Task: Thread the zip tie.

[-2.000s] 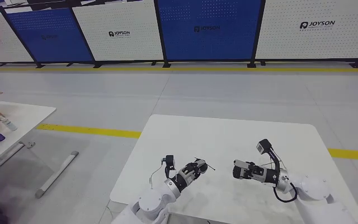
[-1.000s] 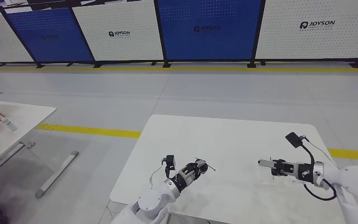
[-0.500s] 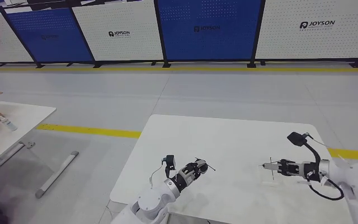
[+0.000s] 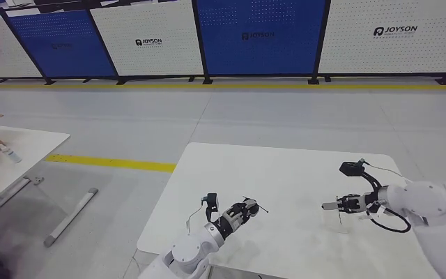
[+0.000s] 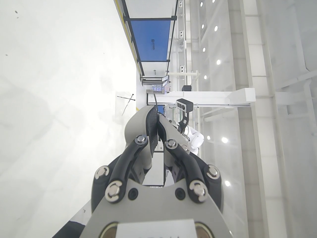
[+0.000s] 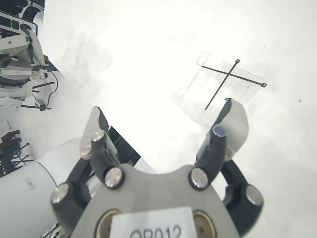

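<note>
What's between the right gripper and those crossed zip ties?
Only bare table and the clear tray edge lie between right gripper and zip ties, in the right wrist view.

On table (image 4: 279, 167), right half: clear sheet (image 6: 198, 92), with crossed zip ties (image 6: 229, 74) lying on it. Close by sheet: right gripper (image 6: 162, 103). Well apart to the left, toward table's front edge: left gripper (image 5: 156, 110), third zip tie (image 5: 155, 100) between fingertips, sticking out ahead toward sheet.

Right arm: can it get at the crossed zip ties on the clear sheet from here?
Probably yes. The right gripper is open and the crossed zip ties lie flat on the clear sheet just ahead of it, with nothing between.
</note>
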